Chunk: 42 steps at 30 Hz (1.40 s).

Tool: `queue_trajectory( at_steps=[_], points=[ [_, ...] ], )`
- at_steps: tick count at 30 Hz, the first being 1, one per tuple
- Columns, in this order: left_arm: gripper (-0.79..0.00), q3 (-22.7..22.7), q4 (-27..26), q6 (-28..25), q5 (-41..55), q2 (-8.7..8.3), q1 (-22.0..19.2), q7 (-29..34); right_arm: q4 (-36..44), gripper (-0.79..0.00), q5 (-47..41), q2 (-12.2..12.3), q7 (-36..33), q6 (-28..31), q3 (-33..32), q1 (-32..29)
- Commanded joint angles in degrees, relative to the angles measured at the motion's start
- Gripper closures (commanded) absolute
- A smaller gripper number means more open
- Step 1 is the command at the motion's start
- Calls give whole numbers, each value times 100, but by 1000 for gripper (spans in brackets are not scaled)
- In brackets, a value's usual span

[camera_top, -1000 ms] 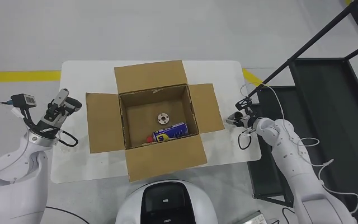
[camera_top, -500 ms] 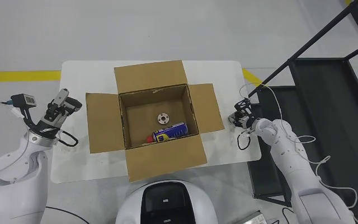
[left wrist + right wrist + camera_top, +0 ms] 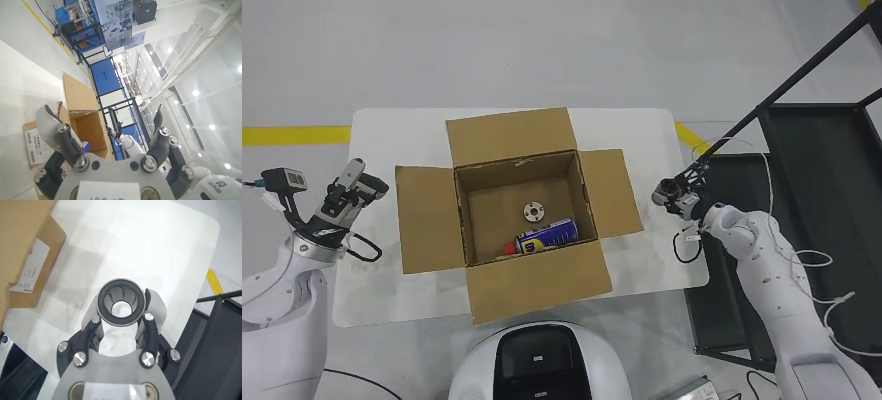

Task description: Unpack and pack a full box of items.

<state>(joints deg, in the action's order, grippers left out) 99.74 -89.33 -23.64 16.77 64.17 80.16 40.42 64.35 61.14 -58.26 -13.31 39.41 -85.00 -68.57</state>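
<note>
Right wrist view: right jaws clamped on a cylindrical bearing (image 3: pixel 121 320), held above the bench (image 3: pixel 151 247) beside the box (image 3: pixel 512 135). Left jaws stand apart at the bench's left edge. Judged step: packing. Next move: lower the bearing into the box and release it.

Box (image 3: pixel 482 205) open on top, flaps (image 3: pixel 427 218) splayed, table (image 3: pixel 372 290) strips L & R, black rack (image 3: pixel 822 180) at R edge.
</note>
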Motion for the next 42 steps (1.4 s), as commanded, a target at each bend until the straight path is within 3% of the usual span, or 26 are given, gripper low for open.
queue_trajectory(
  at_steps=[1, 7, 13, 19, 24, 42],
  points=[
    [-785, 0, 0, 0, 0, 0, 0, 0, 482, 0, -7, 41, 78, -35, -197, -193],
    [-785, 0, 0, 0, 0, 0, 0, 0, 2247, 0, 16, 115, -34, -111, -529, -707],
    [-785, 0, 0, 0, 0, 0, 0, 0, 3299, 0, 95, 60, -746, 149, 308, -389],
    [-785, 0, 0, 0, 0, 0, 0, 0, 2994, 0, -27, -180, -1142, 2, 1767, 581],
    [-785, 0, 0, 0, 0, 0, 0, 0, 2451, 0, -122, -379, -1065, -191, 2481, 1253],
    [-785, 0, 0, 0, 0, 0, 0, 0, 2388, 0, -133, -395, -1017, -175, 2530, 1305]
  ],
)
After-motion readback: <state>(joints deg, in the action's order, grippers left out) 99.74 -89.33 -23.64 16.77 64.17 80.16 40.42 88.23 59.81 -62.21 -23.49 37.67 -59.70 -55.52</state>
